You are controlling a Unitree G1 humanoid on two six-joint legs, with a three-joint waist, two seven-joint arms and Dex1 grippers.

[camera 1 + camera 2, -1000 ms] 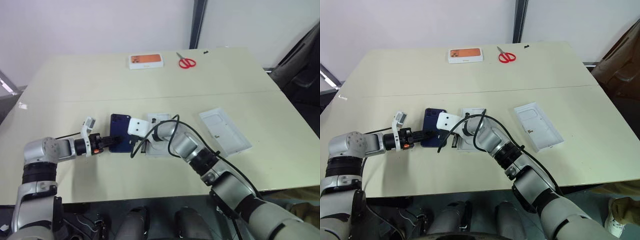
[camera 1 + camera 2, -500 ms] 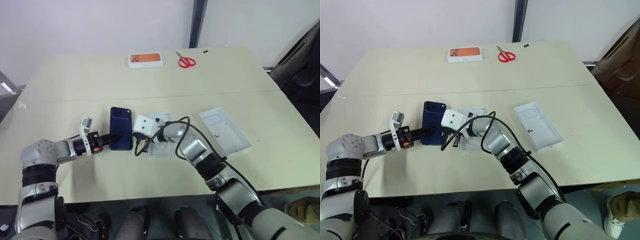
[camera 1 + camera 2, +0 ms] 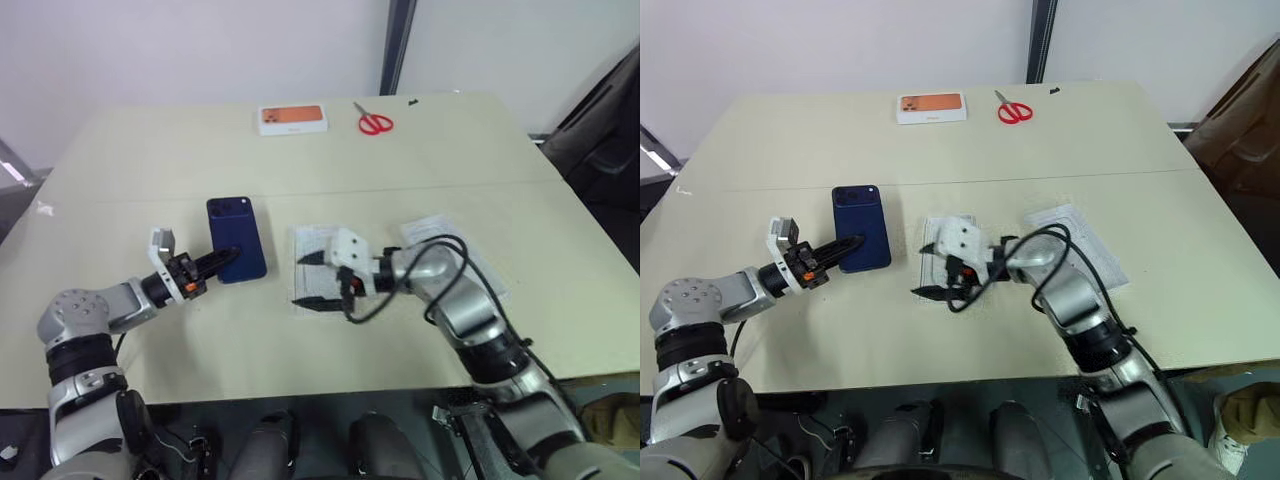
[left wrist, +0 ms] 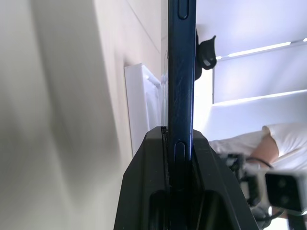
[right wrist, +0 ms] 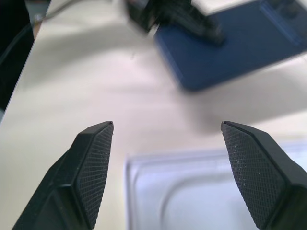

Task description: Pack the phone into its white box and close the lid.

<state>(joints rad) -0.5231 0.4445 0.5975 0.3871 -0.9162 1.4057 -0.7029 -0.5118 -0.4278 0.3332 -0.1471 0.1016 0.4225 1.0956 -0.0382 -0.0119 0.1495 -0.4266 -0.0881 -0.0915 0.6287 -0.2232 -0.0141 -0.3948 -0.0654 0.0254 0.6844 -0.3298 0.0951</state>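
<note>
Left gripper (image 3: 222, 259) at left centre of the head frames: fingers clamped narrow on the near end of the phone (image 3: 237, 252), gripped across its thickness, one finger on each broad face, as seen close up in the left wrist view (image 4: 181, 96). Phone dark navy, back up, camera cluster at its far corner, lying left of centre over the table (image 3: 150, 170); whether raised clear of the surface cannot be told.

Right gripper (image 3: 310, 279) at centre frame, pointing toward the left of the picture: fingers (image 5: 86, 167) spread wide, nothing between them, touching nothing visible. Positioned over the white box (image 3: 305, 240), which sits on the table just right of the phone, apart from it. Pale tray rim visible under the fingers in the right wrist view, phone beyond it.

Lid (image 3: 1102, 252) right of centre, partly hidden behind the right arm, lying flat on the table, separate from the white box.

At upper centre: orange-topped box (image 3: 292, 119) and red scissors (image 3: 374, 123), side by side, well apart from both grippers.
</note>
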